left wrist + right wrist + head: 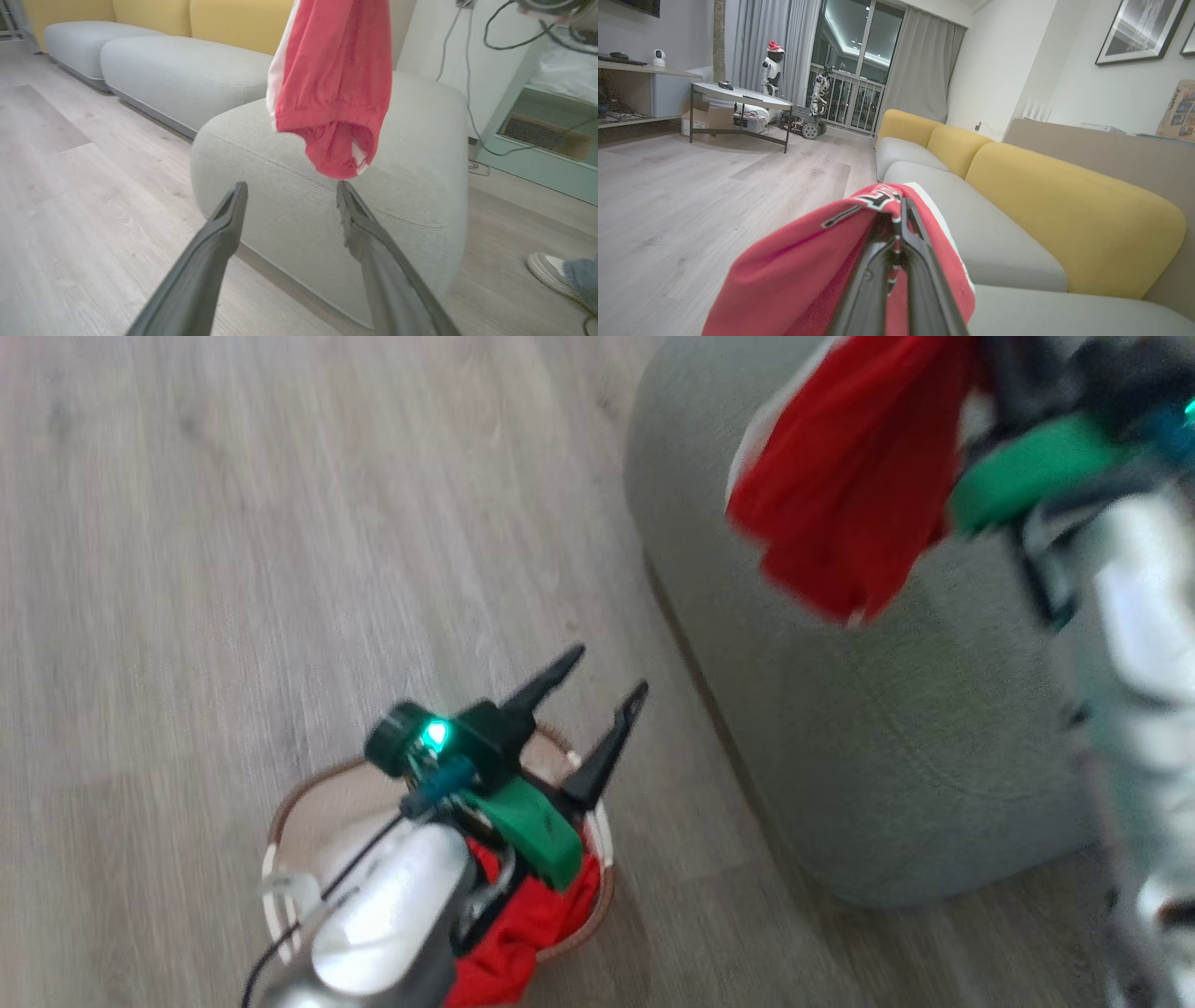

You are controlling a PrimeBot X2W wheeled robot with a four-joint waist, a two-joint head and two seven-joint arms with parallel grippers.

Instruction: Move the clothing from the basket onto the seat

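A bright red garment (pixel 845 476) with white trim hangs in the air over the grey-green seat (pixel 887 737), with my right gripper (pixel 903 205) shut on its fabric (pixel 808 266). In the left wrist view the same garment (pixel 336 84) dangles above the seat cushion (pixel 420 140). A second red piece of clothing (pixel 532 924) lies in the white basket (pixel 280 821) with a brown rim, on the floor at the lower left. My left gripper (pixel 611 672) stands open just above the basket with nothing between its fingers (pixel 224 224).
The seat is the end cushion of a long sofa with yellow backrests (pixel 1064 219). Pale wood floor (pixel 280 523) spreads left of it. A person's shoe (pixel 546 268) rests on the floor right of the seat, near trailing cables (pixel 467 70). A low table (pixel 738 93) stands far off.
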